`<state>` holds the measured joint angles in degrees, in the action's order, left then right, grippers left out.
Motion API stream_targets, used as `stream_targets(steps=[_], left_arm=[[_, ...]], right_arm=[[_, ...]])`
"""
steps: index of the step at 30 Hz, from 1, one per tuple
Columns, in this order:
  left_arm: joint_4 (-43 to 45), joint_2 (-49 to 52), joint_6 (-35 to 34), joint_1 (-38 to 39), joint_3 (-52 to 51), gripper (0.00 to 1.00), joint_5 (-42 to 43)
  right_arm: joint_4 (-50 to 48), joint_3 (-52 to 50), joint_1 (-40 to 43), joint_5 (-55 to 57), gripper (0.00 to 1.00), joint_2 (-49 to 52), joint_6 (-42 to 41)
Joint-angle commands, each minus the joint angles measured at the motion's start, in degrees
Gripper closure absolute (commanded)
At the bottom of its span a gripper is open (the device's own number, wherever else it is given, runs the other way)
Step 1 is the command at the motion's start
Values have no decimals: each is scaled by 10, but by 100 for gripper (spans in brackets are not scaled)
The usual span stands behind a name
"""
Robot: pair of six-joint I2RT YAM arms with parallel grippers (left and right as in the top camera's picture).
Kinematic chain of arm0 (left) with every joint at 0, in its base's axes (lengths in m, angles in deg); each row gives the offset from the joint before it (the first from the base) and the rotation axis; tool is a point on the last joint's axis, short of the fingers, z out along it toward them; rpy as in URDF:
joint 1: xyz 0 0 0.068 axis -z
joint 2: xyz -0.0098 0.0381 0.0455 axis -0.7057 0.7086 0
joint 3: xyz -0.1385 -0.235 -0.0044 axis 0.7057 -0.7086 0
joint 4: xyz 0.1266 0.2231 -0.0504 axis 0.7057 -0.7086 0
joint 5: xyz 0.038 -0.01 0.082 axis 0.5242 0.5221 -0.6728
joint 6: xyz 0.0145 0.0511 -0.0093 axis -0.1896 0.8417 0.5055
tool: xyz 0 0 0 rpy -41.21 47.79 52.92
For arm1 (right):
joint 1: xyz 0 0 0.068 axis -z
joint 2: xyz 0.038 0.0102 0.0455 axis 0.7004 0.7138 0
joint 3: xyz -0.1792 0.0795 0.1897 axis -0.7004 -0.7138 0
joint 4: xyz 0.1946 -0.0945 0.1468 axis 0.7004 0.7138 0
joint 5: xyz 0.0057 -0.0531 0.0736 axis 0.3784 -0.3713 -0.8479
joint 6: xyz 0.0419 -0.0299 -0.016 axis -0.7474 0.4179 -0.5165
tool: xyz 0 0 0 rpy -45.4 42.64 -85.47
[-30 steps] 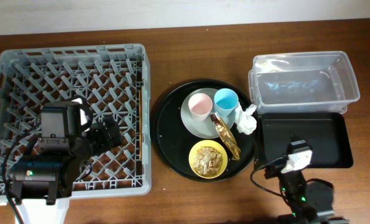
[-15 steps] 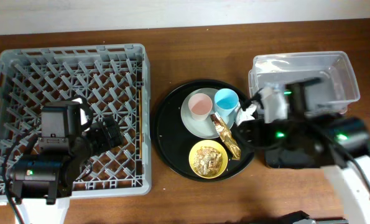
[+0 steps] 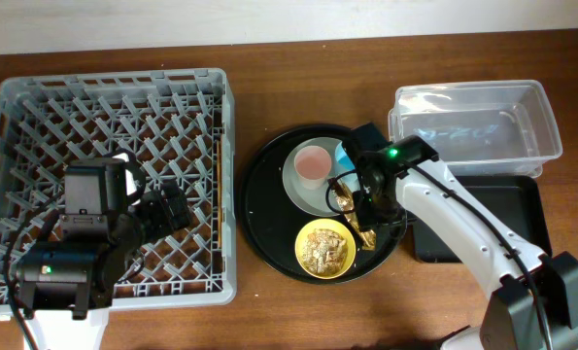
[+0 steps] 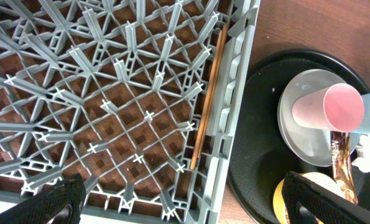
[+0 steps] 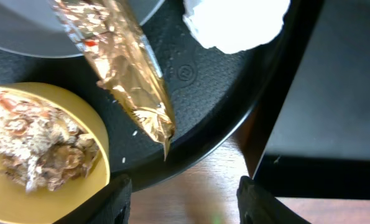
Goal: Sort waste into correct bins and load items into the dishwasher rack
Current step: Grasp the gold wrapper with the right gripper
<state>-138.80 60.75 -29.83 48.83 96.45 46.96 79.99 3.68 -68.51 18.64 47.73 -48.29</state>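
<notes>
The grey dishwasher rack (image 3: 36, 107) fills the left. The chopsticks (image 3: 218, 185) lie inside it along its right wall, also in the left wrist view (image 4: 206, 106). My left gripper (image 3: 167, 209) hangs open and empty over the rack (image 4: 110, 93). The pink cup (image 3: 314, 163) and blue cup (image 3: 345, 154) stand on the grey-green plate (image 3: 298, 190). The gold wrapper (image 5: 122, 68), the tissue (image 5: 234, 22) and the yellow bowl (image 5: 23, 186) of food scraps (image 5: 35, 143) show in the right wrist view. My right gripper (image 5: 188, 205) is open and empty, just past the wrapper's tip.
The cups, plate and bowl (image 3: 325, 248) sit on a large round black tray (image 3: 264, 214). The clear tub (image 3: 473, 126) stands at the back right, with the shallow black tray (image 3: 507, 219) in front of it. My right arm crosses the round tray's right side.
My right arm has swung from the front right, past the bins, to over the round tray by the wrapper. The left arm has not moved.
</notes>
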Motion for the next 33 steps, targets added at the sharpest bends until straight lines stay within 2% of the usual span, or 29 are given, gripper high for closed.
stream_targets(steps=[1, 2, 3, 7, 10, 13, 15, 16, 19, 21, 24, 33], left_arm=[[1, -2, -3, -4, 4, 1, 2], [1, -2, -3, -4, 4, 1, 2], [1, -2, -3, -4, 4, 1, 2], [1, -2, -3, -4, 4, 1, 2], [1, -2, -3, -4, 4, 1, 2], [1, -2, -3, -4, 4, 1, 2], [1, -2, -3, -4, 4, 1, 2], [1, -2, -3, -4, 4, 1, 2], [1, -2, -3, -4, 4, 1, 2], [1, -2, -3, -4, 3, 1, 2], [1, -2, -3, -4, 4, 1, 2], [1, -2, -3, -4, 3, 1, 2]], right_arm=[[-2, -28, -3, 29, 58, 0, -19], [-17, -43, -3, 25, 76, 0, -36], [-32, -58, -3, 12, 88, 0, -49], [-89, -107, -3, -84, 89, 0, -49], [-125, -136, -20, -110, 89, 0, -49], [-140, -137, -39, -167, 89, 0, -48], [-152, -135, -42, -203, 88, 0, 6], [-152, -132, -40, -202, 87, 0, 27], [-129, -97, -19, -144, 73, -1, 53], [-128, -86, -13, -83, 53, -1, 53], [-146, -87, -13, -21, 33, 0, 53], [-211, -120, -14, -24, 34, 31, 53]])
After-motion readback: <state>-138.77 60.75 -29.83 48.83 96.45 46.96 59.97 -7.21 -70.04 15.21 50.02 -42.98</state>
